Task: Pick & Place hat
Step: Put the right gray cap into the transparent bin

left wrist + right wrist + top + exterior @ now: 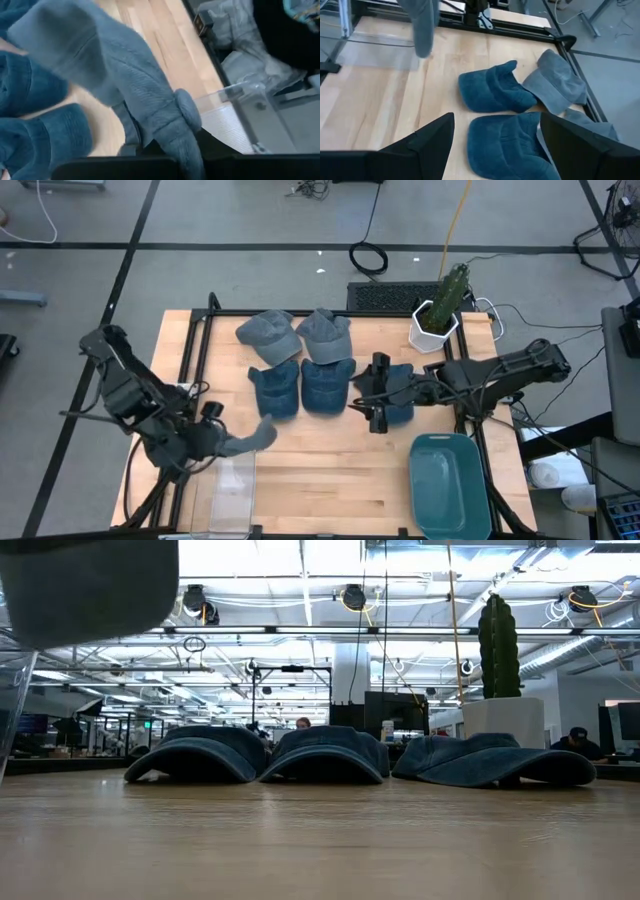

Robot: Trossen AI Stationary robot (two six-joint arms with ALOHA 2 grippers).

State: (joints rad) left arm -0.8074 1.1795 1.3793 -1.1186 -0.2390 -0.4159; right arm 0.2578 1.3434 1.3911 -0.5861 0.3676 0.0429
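The left gripper point(222, 442), clamped on a grey hat point(252, 438), holds it just above the clear bin point(233, 485), seemingly to drop it in, while the right gripper point(372, 398), fingers apart, hovers over a blue hat point(398, 392) farther from that bin.

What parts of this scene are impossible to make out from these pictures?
- Left hand: its fingers are hidden under the grey hat it holds, in the high view.
- Blue hat under the right hand: mostly covered by the arm in the high view.
- Clear bin: cut off in the low view.
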